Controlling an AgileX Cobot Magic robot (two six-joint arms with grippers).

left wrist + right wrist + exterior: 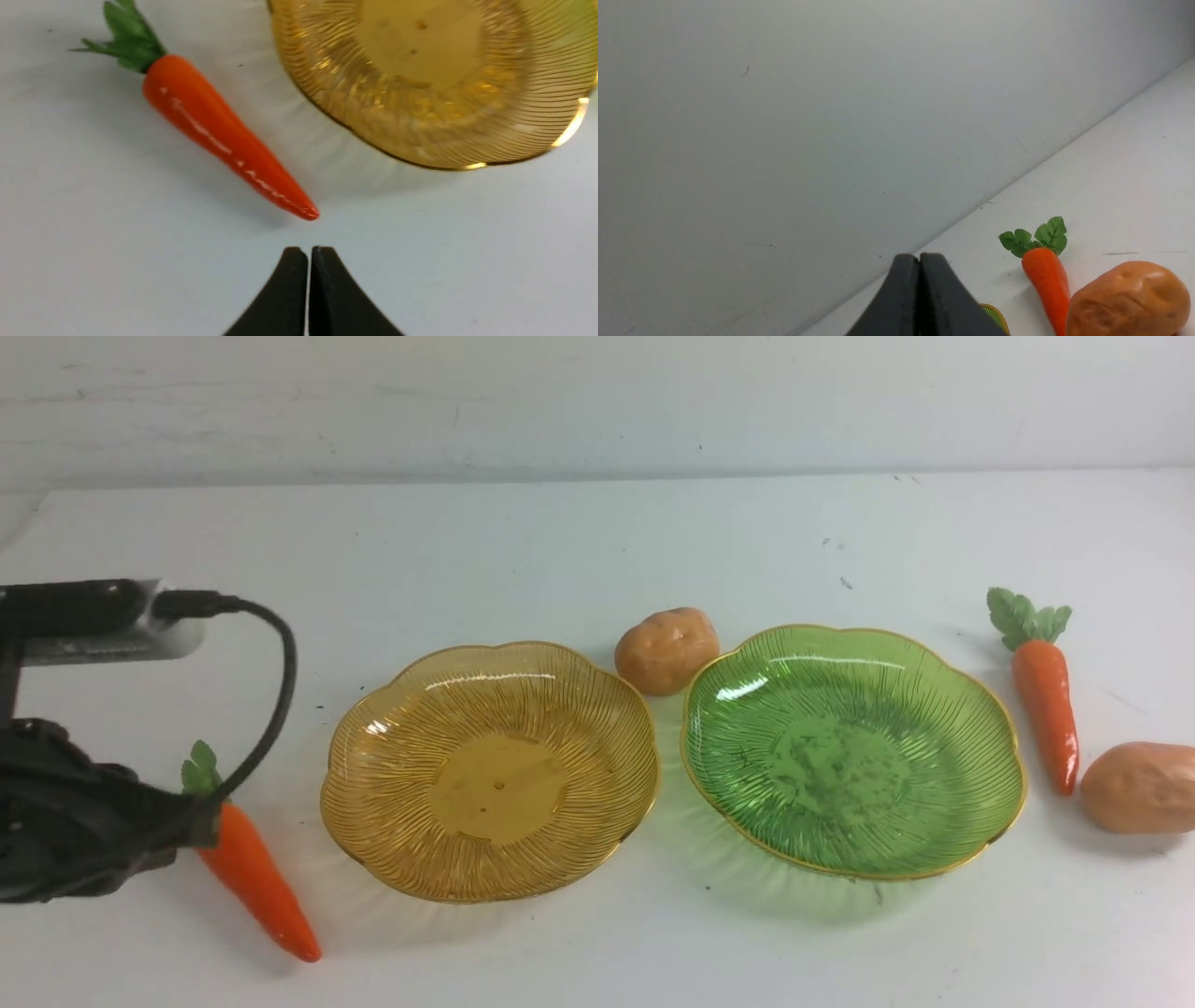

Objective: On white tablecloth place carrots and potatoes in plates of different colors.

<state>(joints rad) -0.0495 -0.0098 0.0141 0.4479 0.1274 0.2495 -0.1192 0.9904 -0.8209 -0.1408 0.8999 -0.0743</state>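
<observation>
- A white tablecloth (560, 551) is spread out flat, with a few tiny dark specks on it. A plain white wall (597, 401) stands behind it.
- Two flower-shaped plates with gold rims sit side by side in the middle. The yellow plate (490, 770) is on the left and the green plate (851, 751) is on the right. Both are empty.
- The middle potato (666, 651) lies on the cloth behind the gap between the plates, right up against the green plate's rim.
- The right carrot (1046, 700) lies on the cloth just to the right of the green plate. Its green leaves point toward the wall.
- The right potato (1141, 787) sits just beside that carrot's pointy end, at the edge of the front view.
- The left carrot (257, 882) lies on the cloth to the left of the yellow plate. Its leafy end is partly hidden behind the black left arm (65, 821).
- The left end effector (308, 252) is squeezed tight together and holds nothing. Its tips are high above the cloth and do not touch the left carrot.
- The right end effector (919, 259) is squeezed tight together too, with nothing in it. The front view does not show it.
</observation>
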